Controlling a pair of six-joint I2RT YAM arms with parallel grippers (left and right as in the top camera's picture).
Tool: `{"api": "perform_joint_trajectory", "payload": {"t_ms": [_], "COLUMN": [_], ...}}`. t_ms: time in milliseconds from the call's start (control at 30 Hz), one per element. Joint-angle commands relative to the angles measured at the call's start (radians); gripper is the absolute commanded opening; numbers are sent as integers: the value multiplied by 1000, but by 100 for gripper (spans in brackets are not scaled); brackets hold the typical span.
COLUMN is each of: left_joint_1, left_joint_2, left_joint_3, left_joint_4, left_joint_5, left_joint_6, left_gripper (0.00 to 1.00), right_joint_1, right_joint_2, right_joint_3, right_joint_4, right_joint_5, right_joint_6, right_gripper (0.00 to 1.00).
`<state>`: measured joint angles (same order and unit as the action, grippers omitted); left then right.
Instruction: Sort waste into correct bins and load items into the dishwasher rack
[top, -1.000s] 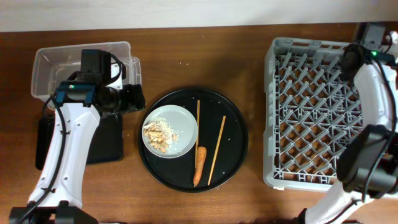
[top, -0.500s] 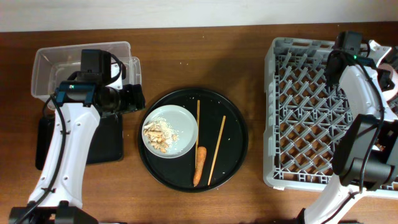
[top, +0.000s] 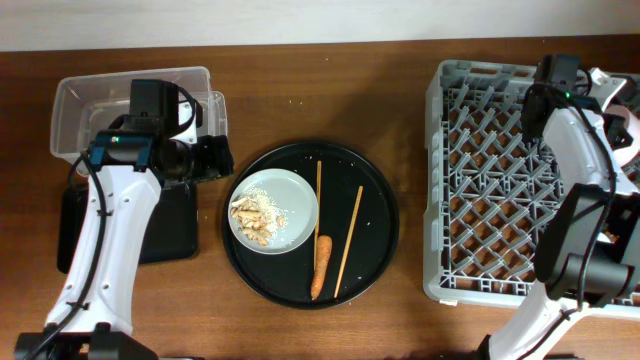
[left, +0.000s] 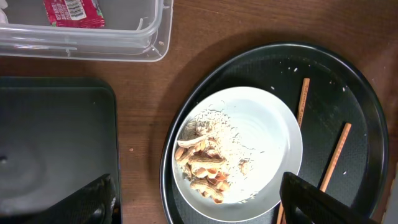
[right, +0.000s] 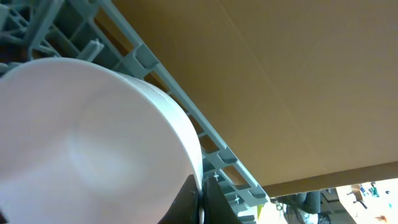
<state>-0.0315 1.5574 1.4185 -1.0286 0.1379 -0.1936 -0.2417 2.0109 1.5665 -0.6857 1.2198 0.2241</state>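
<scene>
Near the rack (right: 147, 62), half-cropped bowl (right: 81, 124).

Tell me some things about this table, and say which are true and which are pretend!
1. The orange carrot lies on the large round black tray. True.
2. The small red wrapper is on the pale grey round plate. False: it is in the clear rectangular plastic tub; the plate holds beige crumbly food scraps.
3. The two thin wooden chopsticks lie in the large square grey plastic dishwasher rack. False: they are on the round tray.
4. The left gripper is open and holds nothing. True.
5. The white-pink bowl sits on the plate. False: it is over at the rack.
</scene>
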Motion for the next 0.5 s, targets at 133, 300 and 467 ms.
{"api": "perform_joint_trajectory", "payload": {"t_ms": [133,300,467], "left_joint_1": [2,2,2], "left_joint_2": [-23,-23,-23], "left_joint_3": [3,3,3], "left_joint_4": [2,2,2], "left_joint_5": [3,3,3], "left_joint_6": [8,8,9], "left_gripper": [84,84,85], "right_joint_1": [127,193,198], "right_joint_2": [-7,-8,-167], "right_joint_3": [-18,-18,-18], "right_joint_4": [-28,-153,-268], "right_joint_5": [-47,-167,-529], "right_joint_6": [6,7,28], "right_gripper": [25,57,64]}}
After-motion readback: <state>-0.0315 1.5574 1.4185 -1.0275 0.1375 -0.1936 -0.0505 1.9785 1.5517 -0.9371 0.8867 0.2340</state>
